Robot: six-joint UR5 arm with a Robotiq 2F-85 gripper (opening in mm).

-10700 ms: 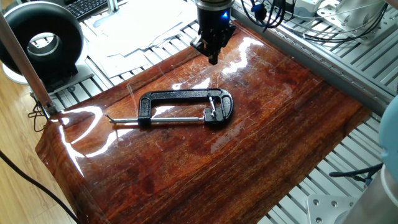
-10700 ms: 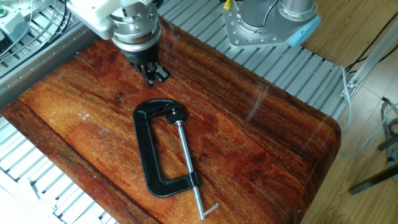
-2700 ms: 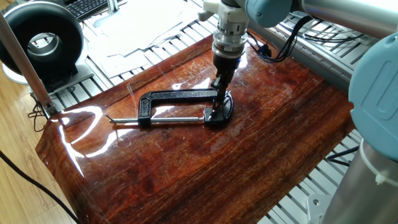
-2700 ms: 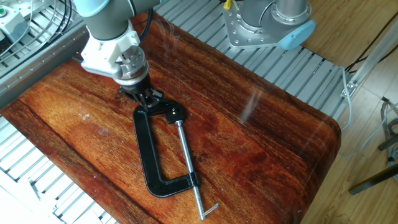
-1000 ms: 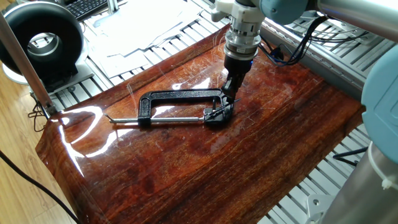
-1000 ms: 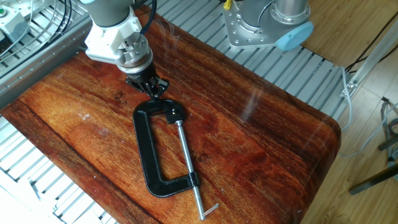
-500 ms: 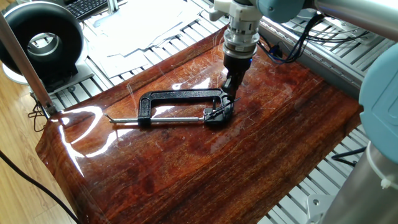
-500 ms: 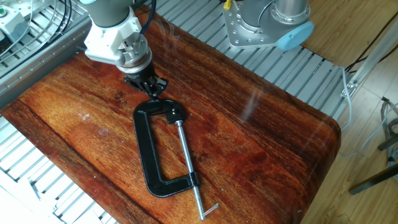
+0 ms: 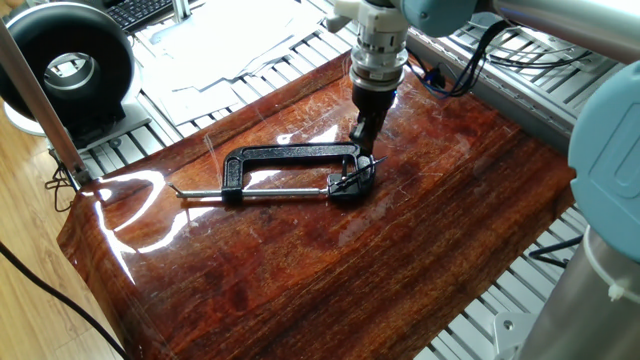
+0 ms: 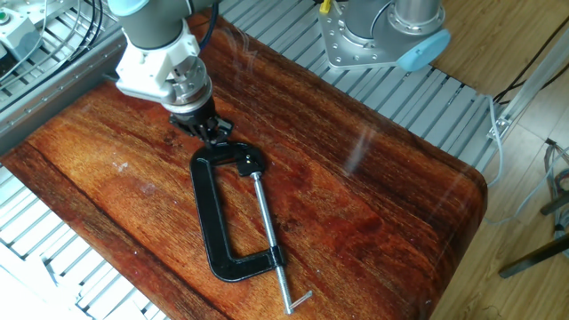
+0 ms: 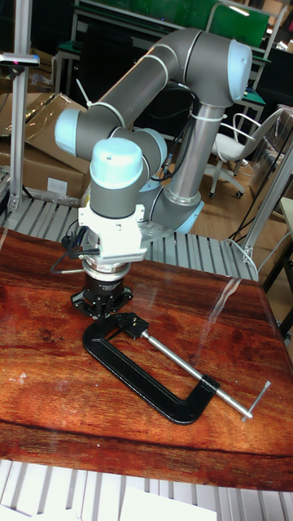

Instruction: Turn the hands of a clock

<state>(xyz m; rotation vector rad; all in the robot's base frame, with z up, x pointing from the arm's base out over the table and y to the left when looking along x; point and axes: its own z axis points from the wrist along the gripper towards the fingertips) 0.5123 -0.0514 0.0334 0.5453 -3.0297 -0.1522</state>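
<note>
1. Scene: glossy red-brown wooden table (image 9: 420, 230) w/ a black C-clamp on it, which stands in as the clock (image 9: 290, 153). It lies flat near the table's middle, long steel screw rod (image 10: 267, 233) running along its open side.
2. The hands (image 9: 353, 180) = thin dark wire pin at the clamp's rounded jaw end. In one fixed view it sits slanted across that end; in the other views it's too small or hidden to make out.
3. UR5 arm points straight down, gripper (image 9: 362, 137) just above and beside the rounded end, on the far side from the screw handle. In the other fixed view the gripper (image 10: 212, 130) is right at the clamp's top corner.
4. Jaws: fingers look close together, narrow; can't tell if they pinch the pin or just hover by it. Contact w/ the clamp also unclear.
5. Progress, as a judgement: approach looks done, tool is at the right spot. Whether any turning has happened can't be read, since there's no dial to judge by.
6. Left to do, prob.: catch or push the pin, sweep it round the rounded end, then lift clear.
7. Also in view: round black ring-shaped device (image 9: 65, 65) w/ white centre off the table's corner, papers behind.
</note>
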